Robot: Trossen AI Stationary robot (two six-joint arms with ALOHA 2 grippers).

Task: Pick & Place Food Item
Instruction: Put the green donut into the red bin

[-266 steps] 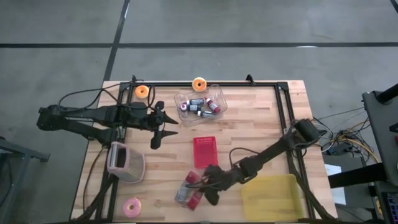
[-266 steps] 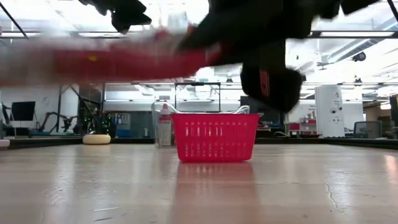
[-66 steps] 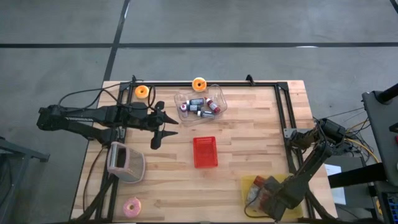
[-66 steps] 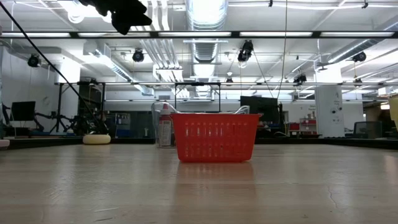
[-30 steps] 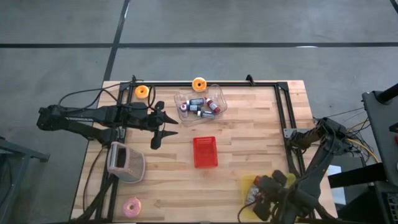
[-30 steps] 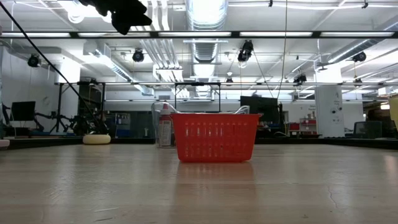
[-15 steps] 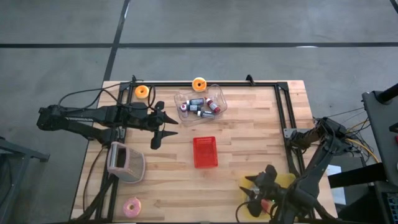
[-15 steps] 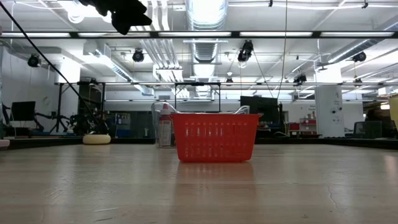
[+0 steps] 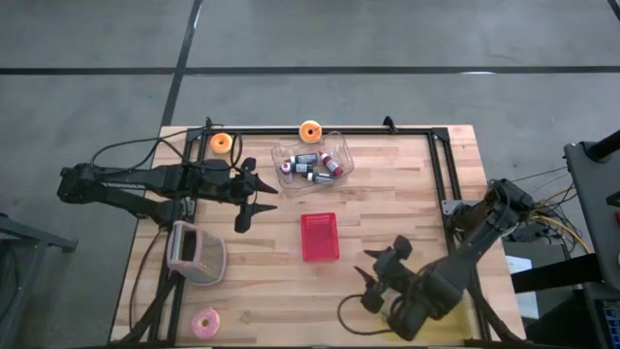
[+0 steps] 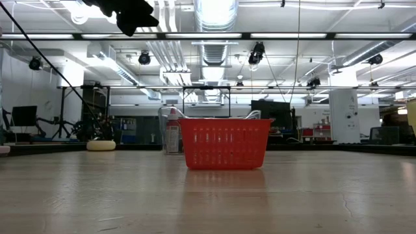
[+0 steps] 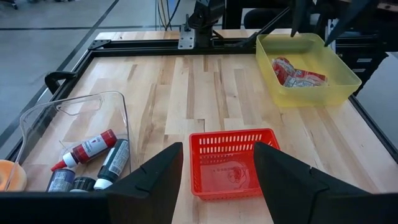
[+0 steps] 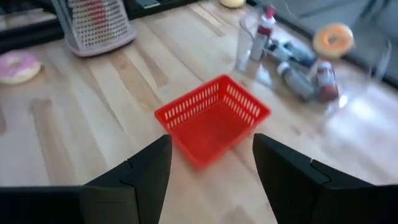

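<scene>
A red and white food packet (image 11: 297,70) lies flat in the yellow bin (image 11: 348,70) at the table's near right corner. The red basket (image 9: 320,237) stands at the table's middle with nothing in it. My right gripper (image 9: 369,289) hangs open in the air between basket and bin, facing the basket (image 12: 211,118), with nothing between its fingers. My left gripper (image 9: 255,201) waits open above the table's left half, also looking at the basket (image 11: 233,163).
A clear tub (image 9: 312,160) holding several small bottles sits at the far middle. An orange donut (image 9: 310,130) and another (image 9: 222,142) lie by the far edge. A grater (image 9: 194,252) and a pink donut (image 9: 205,322) are near left. A black frame (image 9: 441,184) rims the table.
My right gripper has swung away from over the yellow bin toward the table's left and the red basket, turning at the wrist as it went. It has opened and carries nothing. The packet has stayed in the bin.
</scene>
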